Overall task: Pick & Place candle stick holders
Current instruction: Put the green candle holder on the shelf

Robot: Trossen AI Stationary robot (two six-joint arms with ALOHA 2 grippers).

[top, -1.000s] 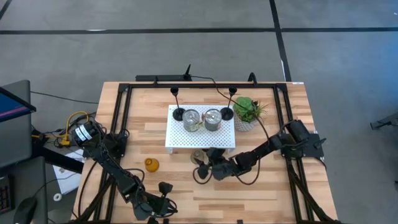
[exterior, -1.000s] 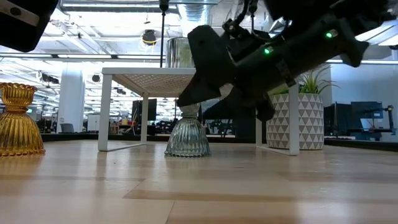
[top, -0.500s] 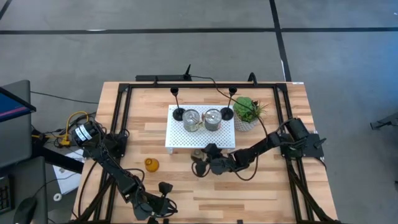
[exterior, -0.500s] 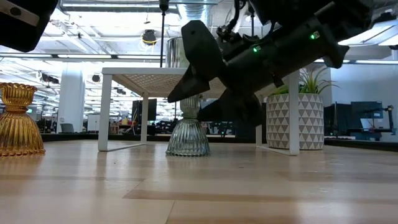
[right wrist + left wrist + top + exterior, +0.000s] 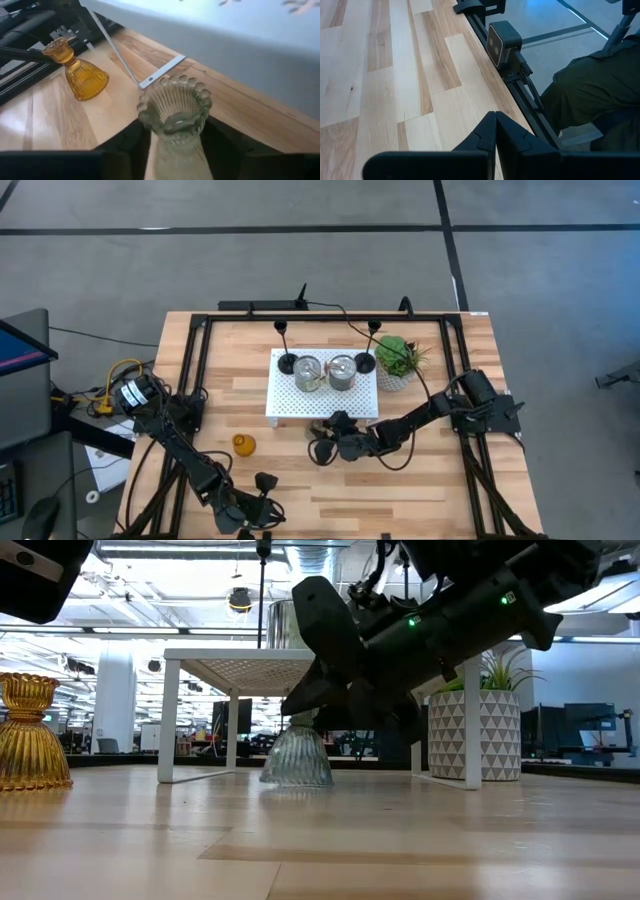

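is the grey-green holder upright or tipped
Tipped slightly: in the low view the grey-green holder leans, one edge of its base off the table, with the right end effector at its neck.

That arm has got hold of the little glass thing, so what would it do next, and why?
Probably lift it up and toward the front, away from the white tray's edge. The right end effector has its fingers around the stem of the ribbed grey-green glass candle holder, which tilts on the wooden table beside the white perforated tray.
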